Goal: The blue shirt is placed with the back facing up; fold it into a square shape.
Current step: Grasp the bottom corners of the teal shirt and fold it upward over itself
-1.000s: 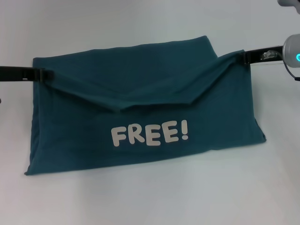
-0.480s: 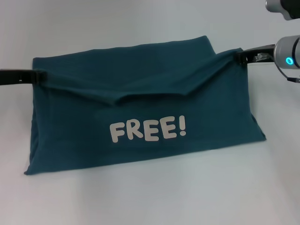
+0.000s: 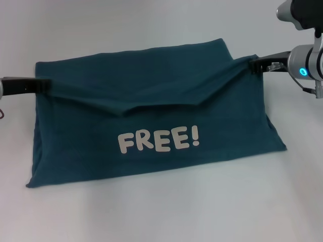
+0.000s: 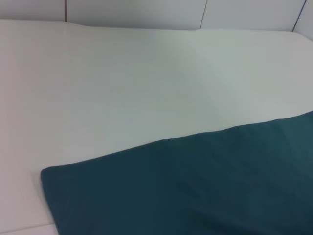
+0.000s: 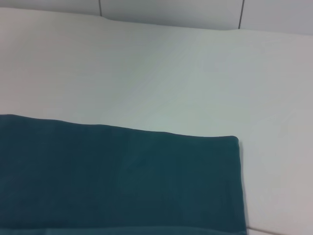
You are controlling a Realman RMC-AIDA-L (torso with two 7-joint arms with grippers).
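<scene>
Plain white tabletop (image 3: 151,212), meeting a pale panelled wall (image 4: 146,12) at the far edge. Spread across the middle, a dark teal-blue shirt (image 3: 151,116), partly folded, white "FREE!" lettering (image 3: 159,140) facing up on the near half. Left gripper (image 3: 46,85) at the shirt's left edge, pinched closed on the fold's corner. Right gripper (image 3: 254,65) at the upper right corner, likewise clamped on cloth, raising it slightly off the table.
</scene>
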